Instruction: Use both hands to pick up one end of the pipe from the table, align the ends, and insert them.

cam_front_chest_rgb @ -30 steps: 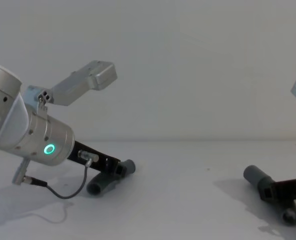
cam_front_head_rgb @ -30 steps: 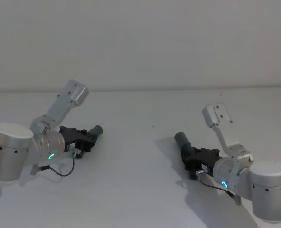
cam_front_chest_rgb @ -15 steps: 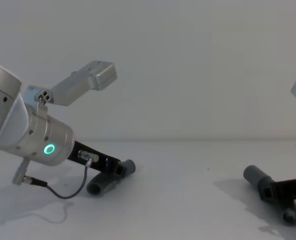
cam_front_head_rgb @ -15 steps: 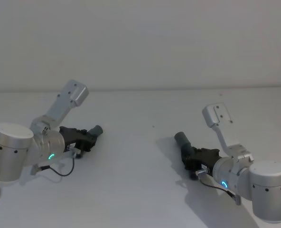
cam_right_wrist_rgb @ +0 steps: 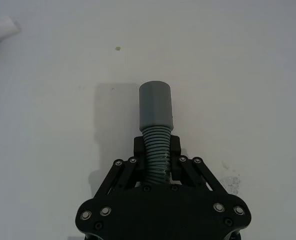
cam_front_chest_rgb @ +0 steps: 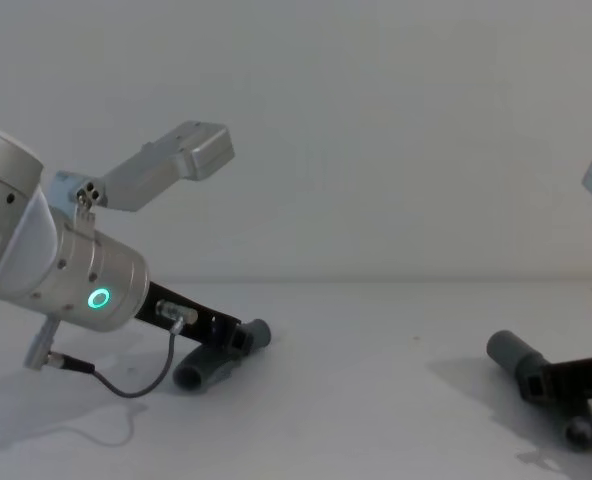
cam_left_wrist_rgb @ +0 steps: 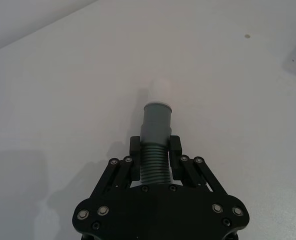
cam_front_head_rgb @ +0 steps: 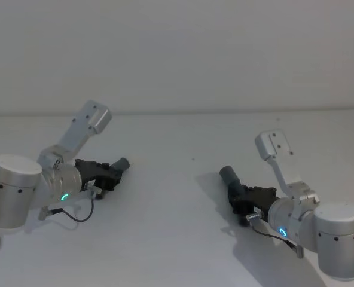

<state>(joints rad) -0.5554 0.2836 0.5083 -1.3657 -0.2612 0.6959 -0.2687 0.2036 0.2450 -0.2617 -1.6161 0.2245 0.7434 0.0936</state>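
Nothing is moving since a second ago: the left hand [cam_left_wrist_rgb: 155, 152] is clamping the left pipe [cam_left_wrist_rgb: 156, 120] by its ribs, the right hand [cam_right_wrist_rgb: 157, 150] is gripping the right pipe [cam_right_wrist_rgb: 156, 105] likewise, both low on the table [cam_front_head_rgb: 177, 233], well apart, so lifting is still pending

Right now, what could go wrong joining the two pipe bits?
The left gripper and right gripper each pinch a ribbed middle, so the left piece or right piece might bend and miss. The whitish tip and the open cuff do not face each other yet; badly lined up, they might jam.
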